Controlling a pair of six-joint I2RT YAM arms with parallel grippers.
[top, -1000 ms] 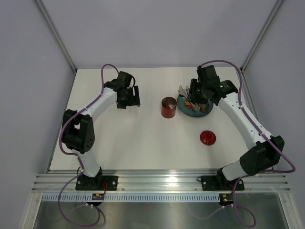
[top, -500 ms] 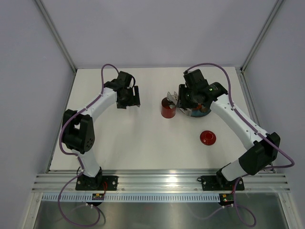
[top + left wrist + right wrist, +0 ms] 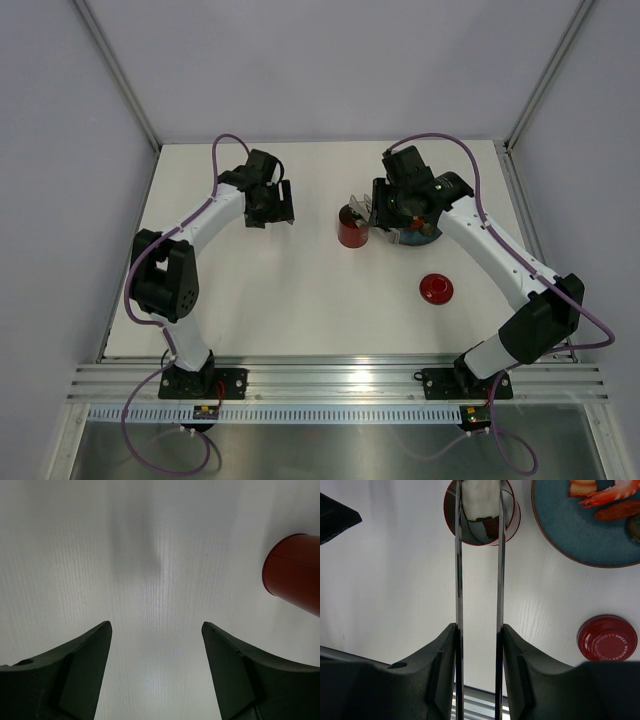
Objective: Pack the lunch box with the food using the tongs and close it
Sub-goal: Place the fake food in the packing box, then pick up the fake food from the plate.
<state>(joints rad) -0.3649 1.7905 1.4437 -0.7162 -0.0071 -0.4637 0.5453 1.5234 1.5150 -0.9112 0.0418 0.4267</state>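
Observation:
The red lunch box (image 3: 352, 227) stands open at mid-table, and its red lid (image 3: 436, 288) lies apart at the front right. My right gripper (image 3: 385, 205) is shut on the silver tongs (image 3: 362, 203). In the right wrist view the gripper (image 3: 477, 626) presses both tong arms (image 3: 459, 570), whose tips reach over the lunch box's mouth (image 3: 512, 522). A whitish piece (image 3: 477, 492) shows between the tips. More food (image 3: 605, 497) lies on the blue plate (image 3: 570, 535). My left gripper (image 3: 270, 205) hangs open over bare table (image 3: 156, 625), with the lunch box (image 3: 295, 572) off to its right.
The blue-grey plate (image 3: 428, 238) sits just right of the lunch box, partly under my right arm. The lid (image 3: 607, 637) lies label-up near the front. Metal frame posts and grey walls bound the white table (image 3: 300, 300).
My right arm has swung left with the tongs, from over the plate to over the lunch box. The left arm has stayed put.

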